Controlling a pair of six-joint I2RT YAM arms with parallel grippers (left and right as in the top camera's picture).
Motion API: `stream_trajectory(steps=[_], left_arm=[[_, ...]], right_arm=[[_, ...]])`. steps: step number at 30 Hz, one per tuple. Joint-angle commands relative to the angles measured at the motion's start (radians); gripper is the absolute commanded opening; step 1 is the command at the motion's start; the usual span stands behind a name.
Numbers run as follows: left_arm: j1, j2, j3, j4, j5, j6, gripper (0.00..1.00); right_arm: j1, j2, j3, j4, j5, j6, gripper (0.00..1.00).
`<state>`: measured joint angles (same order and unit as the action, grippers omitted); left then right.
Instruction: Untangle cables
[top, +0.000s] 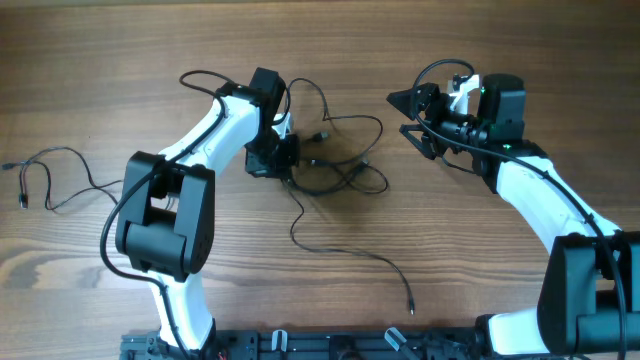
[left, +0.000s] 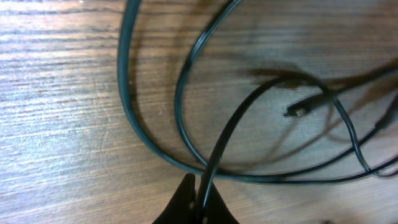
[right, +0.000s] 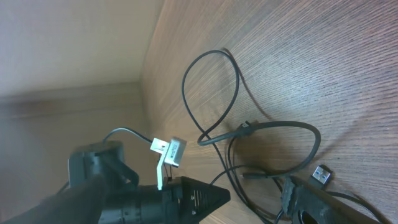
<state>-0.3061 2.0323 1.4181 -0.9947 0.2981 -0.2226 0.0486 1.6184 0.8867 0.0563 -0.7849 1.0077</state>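
The cables are thin black wires, bunched in a loose tangle at the middle of the table. My left gripper is at the tangle's left edge. In the left wrist view that gripper is shut on one thin strand that rises between its fingers. Other loops of the cables curve over the wood in front of it, with a small plug among them. My right gripper hangs open and holds nothing, a little right of the tangle. In the right wrist view one dark fingertip shows beside the cables.
A separate thin black wire lies at the far left of the table. One long strand trails from the tangle toward the front edge and ends in a small plug. A USB plug lies by the tangle.
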Motion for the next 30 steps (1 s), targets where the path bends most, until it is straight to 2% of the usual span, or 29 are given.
stream_trajectory(steps=[1, 6, 8, 14, 20, 22, 24, 30], left_arm=[[0.000, -0.086, 0.124, -0.019, 0.015, 0.121, 0.04], [0.000, -0.245, 0.318, -0.002, 0.017, 0.274, 0.04], [0.000, -0.315, 0.383, 0.050, 0.016, 0.309, 0.04], [0.000, -0.534, 0.409, 0.393, 0.019, 0.323, 0.04], [0.000, -0.580, 0.409, 0.607, 0.019, 0.323, 0.04], [0.000, -0.586, 0.409, 0.685, 0.019, 0.312, 0.04], [0.000, -0.590, 0.409, 0.782, 0.019, 0.221, 0.04], [0.000, -0.590, 0.409, 1.013, 0.015, 0.101, 0.04]], right_arm=[[-0.002, 0.011, 0.003, -0.003, -0.018, -0.017, 0.93], [-0.002, 0.011, 0.003, -0.005, -0.018, -0.017, 0.93], [-0.002, 0.011, 0.003, -0.005, -0.018, -0.017, 0.93], [-0.002, 0.011, 0.003, -0.005, -0.018, -0.017, 0.93], [-0.002, 0.011, 0.003, -0.009, -0.018, -0.017, 0.93], [-0.002, 0.011, 0.003, -0.018, -0.018, -0.018, 0.93], [-0.002, 0.011, 0.003, -0.022, -0.018, -0.039, 0.93], [-0.002, 0.011, 0.003, -0.039, -0.018, -0.039, 0.94]])
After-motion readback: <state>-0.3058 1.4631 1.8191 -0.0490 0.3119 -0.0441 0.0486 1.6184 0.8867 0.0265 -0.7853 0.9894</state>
